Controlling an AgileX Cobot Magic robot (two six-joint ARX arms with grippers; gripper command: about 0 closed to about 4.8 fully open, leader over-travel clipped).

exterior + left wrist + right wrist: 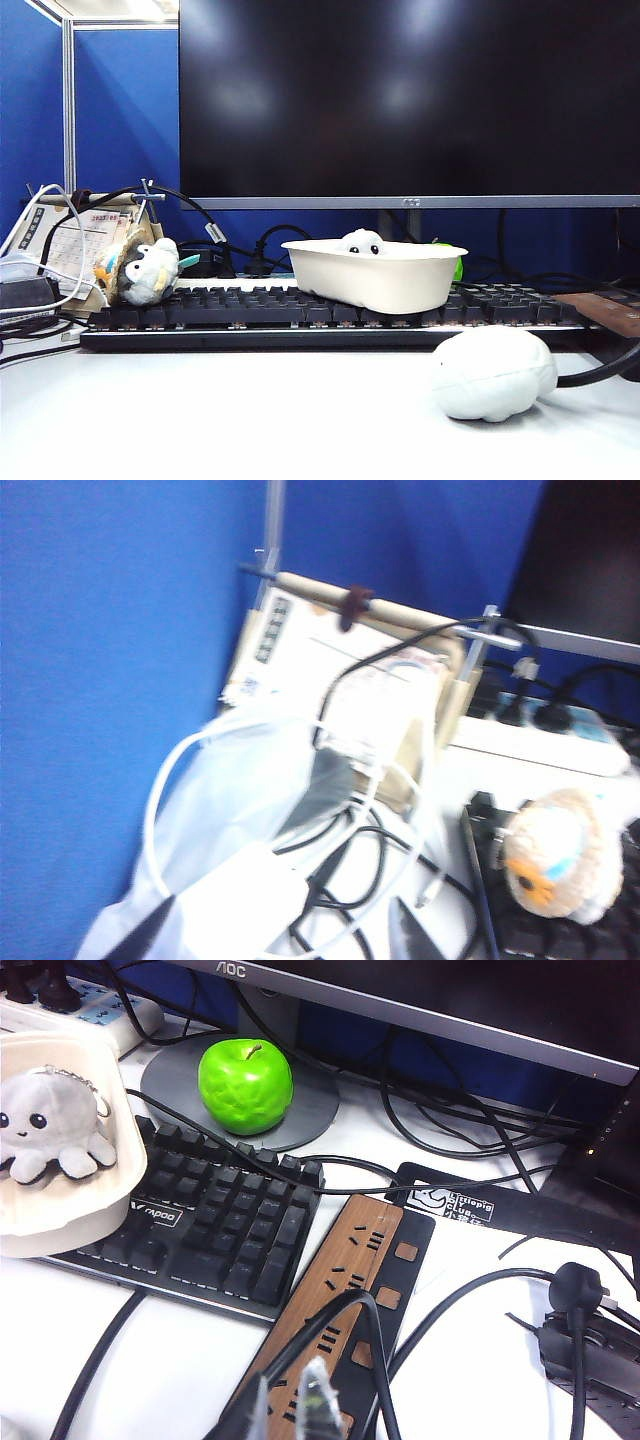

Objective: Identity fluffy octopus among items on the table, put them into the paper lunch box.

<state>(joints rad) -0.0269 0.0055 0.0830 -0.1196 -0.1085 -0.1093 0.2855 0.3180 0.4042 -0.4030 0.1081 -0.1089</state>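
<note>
The fluffy octopus (362,243) (50,1125), white with black bead eyes, sits inside the paper lunch box (380,280) (60,1230), which rests on the keyboard. Only its head shows over the rim in the exterior view. Neither gripper appears in the exterior view. In the left wrist view my left gripper (283,938) hovers open over a plastic bag and cables, nothing between its fingers, far from the box. In the right wrist view my right gripper (288,1405) hangs over a wood-faced power strip beside the keyboard, its tips nearly together and empty.
A grey and white plush (150,272) (555,855) lies at the keyboard's (250,310) left end. An eyeless white plush lump (492,373) rests on the table (250,420) front right. A green apple (245,1085) stands on the monitor foot. The power strip (340,1290) and cables crowd the right side.
</note>
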